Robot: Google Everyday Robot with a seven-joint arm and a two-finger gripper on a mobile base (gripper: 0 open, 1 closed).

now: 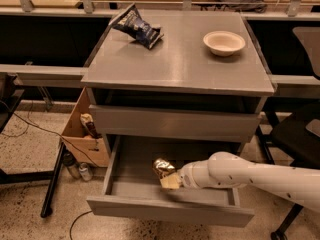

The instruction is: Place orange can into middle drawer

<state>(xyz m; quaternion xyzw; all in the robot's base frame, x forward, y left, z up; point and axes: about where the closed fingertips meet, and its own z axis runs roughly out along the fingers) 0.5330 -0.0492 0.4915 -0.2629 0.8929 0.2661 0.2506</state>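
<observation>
The single camera sits high in front of the cabinet [175, 64], tilted steeply down and facing its front at fairly close range; the gripper [169, 180] lies low in frame near centre, inside the open middle drawer [132, 181], with the cabinet top above and behind it and the arm [250, 174] entering from its right
</observation>
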